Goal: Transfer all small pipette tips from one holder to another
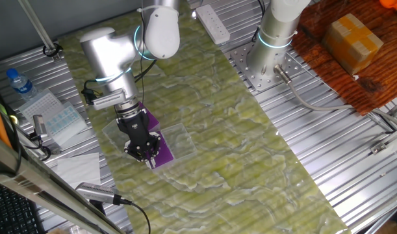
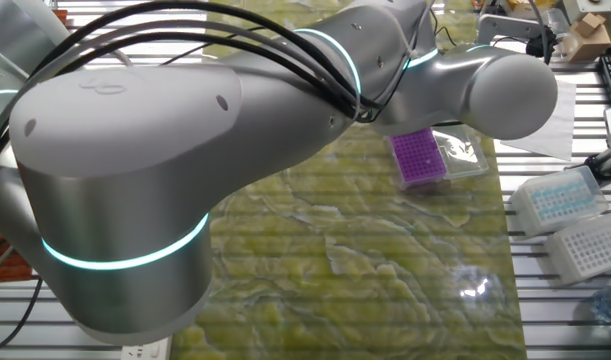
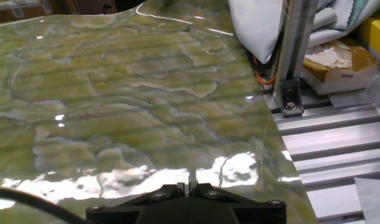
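Observation:
A purple holder plate lies in a clear plastic tray on the green mat; in the other fixed view the plate shows unobstructed. The small pipette tips are too tiny to make out on it. My gripper points down right over the plate's near-left part and covers its left edge. In the hand view the two dark fingertips stand pressed together at the bottom edge, so the gripper is shut. No tip shows between them.
Two pale tip boxes sit on the slatted table beside the mat. A water bottle, a rack and papers lie at the left. A second arm's base stands at the back. An aluminium post rises at the mat's edge.

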You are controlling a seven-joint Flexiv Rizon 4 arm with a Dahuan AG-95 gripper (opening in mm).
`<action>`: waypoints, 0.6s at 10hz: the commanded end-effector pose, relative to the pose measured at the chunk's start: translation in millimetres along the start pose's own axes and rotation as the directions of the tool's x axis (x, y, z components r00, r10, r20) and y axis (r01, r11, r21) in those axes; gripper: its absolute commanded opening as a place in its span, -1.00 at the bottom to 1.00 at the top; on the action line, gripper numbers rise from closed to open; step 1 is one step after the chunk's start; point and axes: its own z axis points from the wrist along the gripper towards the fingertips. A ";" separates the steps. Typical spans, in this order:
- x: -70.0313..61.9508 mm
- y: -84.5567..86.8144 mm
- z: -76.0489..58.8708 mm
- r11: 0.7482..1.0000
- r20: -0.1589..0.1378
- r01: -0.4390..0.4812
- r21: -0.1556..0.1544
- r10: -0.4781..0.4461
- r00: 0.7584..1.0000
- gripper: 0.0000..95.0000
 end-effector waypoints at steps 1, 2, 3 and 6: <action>-0.2 0.1 0.0 1.000 0.005 -0.001 0.002 0.001 1.000 -1.00; -0.2 0.1 0.0 1.000 0.009 0.001 0.002 -0.001 1.000 -1.00; -0.1 0.1 0.0 1.000 0.012 0.004 0.002 -0.004 1.000 -1.00; 0.7 0.5 0.0 1.000 0.019 0.007 0.002 -0.007 1.000 -1.00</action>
